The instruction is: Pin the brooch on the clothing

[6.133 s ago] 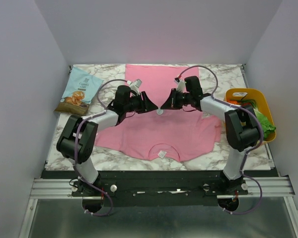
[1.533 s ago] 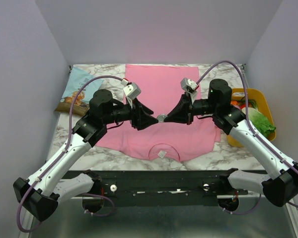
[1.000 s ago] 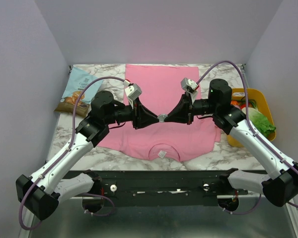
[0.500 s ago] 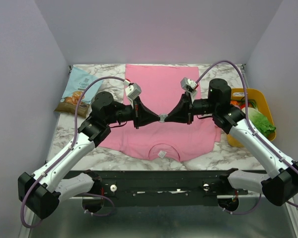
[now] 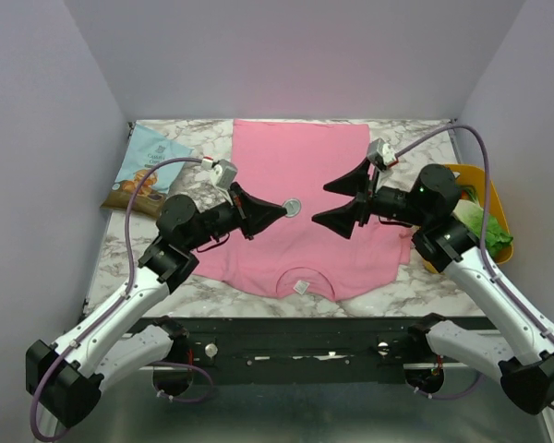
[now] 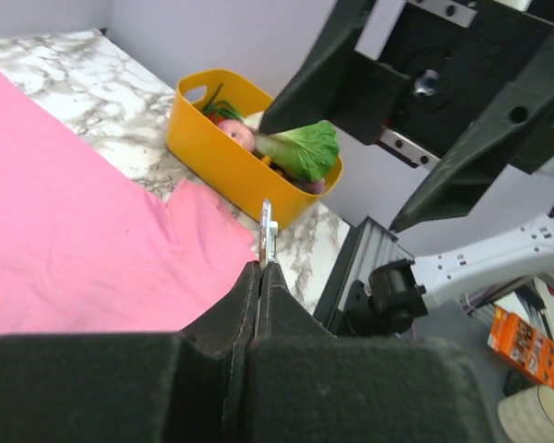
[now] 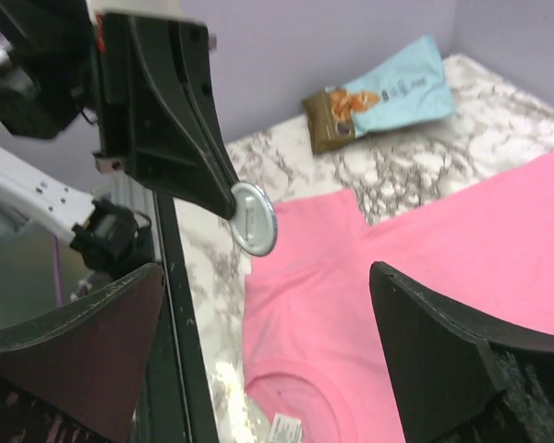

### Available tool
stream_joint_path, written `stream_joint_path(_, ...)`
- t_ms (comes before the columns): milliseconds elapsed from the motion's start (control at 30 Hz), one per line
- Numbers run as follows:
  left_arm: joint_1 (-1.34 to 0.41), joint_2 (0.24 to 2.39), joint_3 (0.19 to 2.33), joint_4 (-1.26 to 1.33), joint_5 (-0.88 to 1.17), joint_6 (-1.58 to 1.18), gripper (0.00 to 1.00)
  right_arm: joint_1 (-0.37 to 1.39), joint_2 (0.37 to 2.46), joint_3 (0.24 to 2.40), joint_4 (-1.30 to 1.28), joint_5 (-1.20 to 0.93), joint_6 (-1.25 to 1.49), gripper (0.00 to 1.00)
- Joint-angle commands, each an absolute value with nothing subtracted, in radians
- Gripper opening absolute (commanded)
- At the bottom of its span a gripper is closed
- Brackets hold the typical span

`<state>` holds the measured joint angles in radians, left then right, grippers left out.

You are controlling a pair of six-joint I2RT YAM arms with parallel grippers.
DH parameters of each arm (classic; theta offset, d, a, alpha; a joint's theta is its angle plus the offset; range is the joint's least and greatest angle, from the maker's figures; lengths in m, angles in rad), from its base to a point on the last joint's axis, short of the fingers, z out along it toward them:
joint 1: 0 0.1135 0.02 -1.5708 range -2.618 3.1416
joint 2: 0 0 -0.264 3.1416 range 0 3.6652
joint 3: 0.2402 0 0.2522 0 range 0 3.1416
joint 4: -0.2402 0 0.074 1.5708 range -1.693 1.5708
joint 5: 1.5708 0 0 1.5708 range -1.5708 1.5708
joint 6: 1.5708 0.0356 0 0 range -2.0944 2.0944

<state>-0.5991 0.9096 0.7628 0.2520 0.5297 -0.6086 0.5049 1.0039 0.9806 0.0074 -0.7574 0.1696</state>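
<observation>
The pink T-shirt lies flat on the marble table, its white neck label toward the arms. My left gripper is shut on the brooch, a small silvery disc held in the air above the shirt. The left wrist view shows the brooch edge-on, standing out of the closed fingertips. The right wrist view shows its round face at the left fingers' tip. My right gripper stands wide open to the right of the brooch, apart from it, nothing between its fingers.
A blue snack bag lies at the table's left rear. A yellow basket with green lettuce and other vegetables stands at the right edge. The shirt covers the middle of the table.
The brooch passed from my right gripper to my left. The right jaws opened wide and drew back to the right; the left gripper closed on the brooch and pulled left.
</observation>
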Motion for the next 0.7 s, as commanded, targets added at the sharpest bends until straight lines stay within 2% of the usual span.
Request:
stream_joint_path(0,-0.606,0.859,0.689,0.428,0.391,-0.657,0.0,0.509,0.995,0.939,0.201,-0.682,0.311,1.0)
stream_joint_path(167,-0.606,0.842,0.657,0.491,0.394,-0.678,0.0,0.509,1.112,0.976,0.248,-0.801,0.397,0.99)
stream_joint_path(467,-0.607,0.839,0.661,0.5,0.437,-0.686,0.0,0.511,1.16,0.968,0.342,-0.86,0.483,0.91)
stream_joint_path(600,-0.607,0.859,0.667,0.511,0.485,-0.699,0.0,0.512,1.198,0.953,0.497,-0.963,0.574,0.81)
stream_joint_path(667,-0.607,0.862,0.666,0.518,0.488,-0.706,0.0,0.514,1.206,0.959,0.494,-0.969,0.572,0.79)
